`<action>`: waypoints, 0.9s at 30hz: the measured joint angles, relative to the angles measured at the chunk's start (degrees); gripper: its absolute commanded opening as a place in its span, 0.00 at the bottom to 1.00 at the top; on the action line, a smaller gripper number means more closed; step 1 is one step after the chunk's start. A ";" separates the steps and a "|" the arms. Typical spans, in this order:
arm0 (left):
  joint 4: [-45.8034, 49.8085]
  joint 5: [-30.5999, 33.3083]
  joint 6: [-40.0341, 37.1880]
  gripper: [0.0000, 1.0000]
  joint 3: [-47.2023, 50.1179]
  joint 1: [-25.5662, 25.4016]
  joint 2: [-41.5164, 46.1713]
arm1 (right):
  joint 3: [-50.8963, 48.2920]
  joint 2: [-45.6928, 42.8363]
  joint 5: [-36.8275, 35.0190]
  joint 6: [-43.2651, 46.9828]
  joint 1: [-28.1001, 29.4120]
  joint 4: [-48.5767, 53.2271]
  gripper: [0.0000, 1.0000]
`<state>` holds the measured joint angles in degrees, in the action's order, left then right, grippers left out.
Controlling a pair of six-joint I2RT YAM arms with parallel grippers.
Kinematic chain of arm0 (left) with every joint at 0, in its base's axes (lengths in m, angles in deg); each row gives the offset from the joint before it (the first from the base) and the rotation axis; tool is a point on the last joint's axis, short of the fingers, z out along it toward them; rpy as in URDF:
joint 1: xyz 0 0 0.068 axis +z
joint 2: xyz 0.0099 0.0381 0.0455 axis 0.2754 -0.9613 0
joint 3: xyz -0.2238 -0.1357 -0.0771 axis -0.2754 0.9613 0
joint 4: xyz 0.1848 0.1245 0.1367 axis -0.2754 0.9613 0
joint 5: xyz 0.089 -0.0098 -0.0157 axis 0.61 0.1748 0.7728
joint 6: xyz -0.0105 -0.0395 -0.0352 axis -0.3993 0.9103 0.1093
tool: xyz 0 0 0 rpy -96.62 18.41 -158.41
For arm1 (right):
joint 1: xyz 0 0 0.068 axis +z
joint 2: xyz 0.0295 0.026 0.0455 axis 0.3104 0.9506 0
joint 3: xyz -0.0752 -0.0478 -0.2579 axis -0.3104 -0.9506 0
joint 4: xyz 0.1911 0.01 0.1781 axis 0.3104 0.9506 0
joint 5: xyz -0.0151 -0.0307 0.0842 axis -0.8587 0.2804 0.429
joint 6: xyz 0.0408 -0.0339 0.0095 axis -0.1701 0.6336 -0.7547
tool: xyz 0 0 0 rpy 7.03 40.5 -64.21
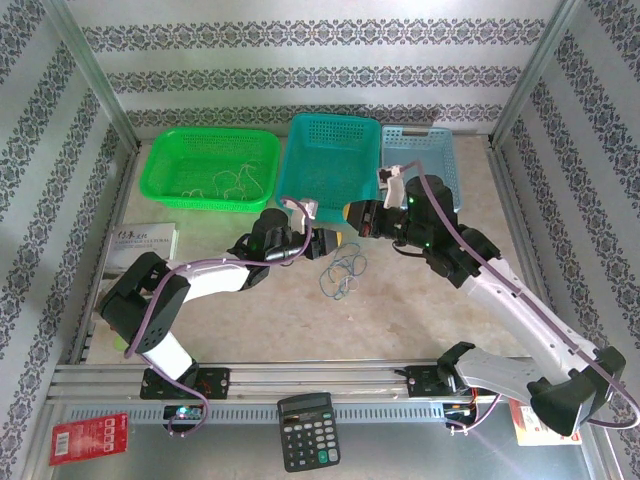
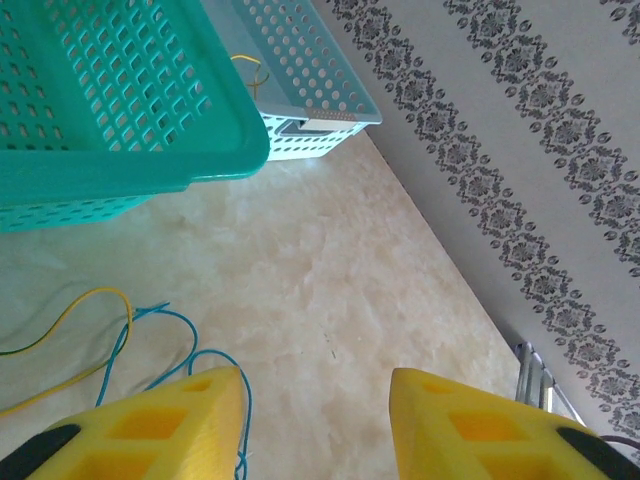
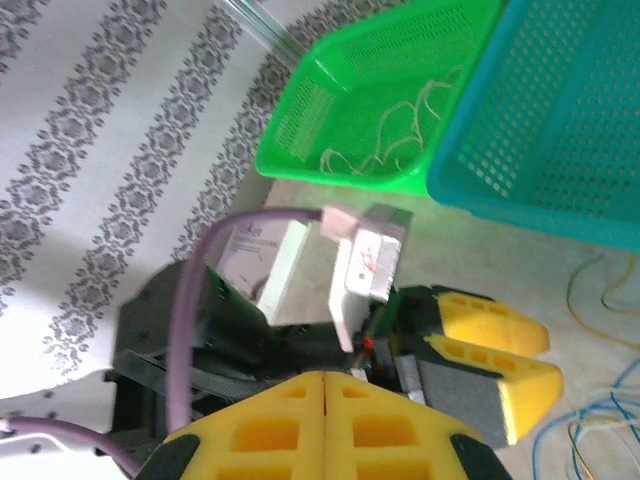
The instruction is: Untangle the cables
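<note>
- Some sorting looks done: pale wires [image 1: 235,182] lie in the green basket [image 1: 210,132] at upper left of the top view, and a yellow wire [image 2: 250,68] sits in the light-blue basket [image 2: 330,90]
- What is left, as I judge it: the cables [image 1: 345,272], a loose knot of blue, yellow and grey loops on the table [image 1: 400,310] at centre frame, not yet pulled apart
- Left gripper [image 2: 312,385]: jaws apart, nothing between them; blue and yellow strands run just beside its left finger at lower left of the left wrist view
- Right gripper [image 3: 325,385]: fingers pressed together, nothing visibly held; the cables lie at the lower right edge of the right wrist view, apart from it
</note>
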<state>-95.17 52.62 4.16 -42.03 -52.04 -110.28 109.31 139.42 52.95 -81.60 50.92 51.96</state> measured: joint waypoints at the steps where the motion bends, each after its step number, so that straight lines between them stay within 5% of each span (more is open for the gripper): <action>1: -0.48 0.00 0.22 0.42 0.33 0.00 0.00 | 0.11 -0.02 0.00 0.00 -0.11 -0.35 0.00; 5: -1.92 0.13 1.03 0.49 1.81 -0.02 0.09 | -0.90 0.33 -0.87 0.46 -1.64 -0.57 0.00; 16: 3.17 10.51 1.07 0.86 8.96 0.15 14.97 | -7.06 15.10 -6.97 7.50 -1.20 1.22 0.36; 27: 15.89 23.15 1.18 0.91 10.01 2.16 28.20 | -0.17 35.78 -12.79 11.63 3.23 0.50 0.39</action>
<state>-79.28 75.77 5.34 -32.02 -49.88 -82.08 109.13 175.20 40.16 -69.98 54.16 52.46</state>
